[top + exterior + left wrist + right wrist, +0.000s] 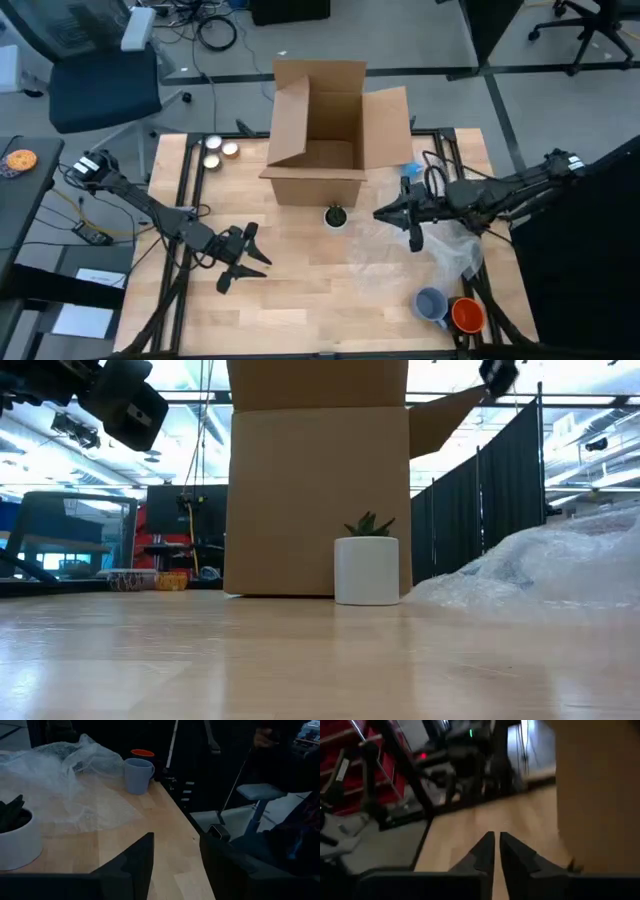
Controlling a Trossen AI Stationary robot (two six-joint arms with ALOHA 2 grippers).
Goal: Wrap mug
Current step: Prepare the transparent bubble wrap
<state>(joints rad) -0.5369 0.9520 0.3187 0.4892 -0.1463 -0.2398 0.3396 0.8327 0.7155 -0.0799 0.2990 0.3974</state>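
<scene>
Crinkled clear bubble wrap [420,250] beside blue mug [431,303] — left gripper [243,258] spread wide, right gripper [405,215] pinched narrow.

- We see a blue-grey mug [430,304] standing upright near the table's front right corner, its handle visible in the left wrist view [138,775].
- An orange mug [468,315] stands just beside it, closer to the table edge.
- The clear bubble wrap [425,250] lies crumpled and spread on the wood, next to both mugs, not around them.
</scene>
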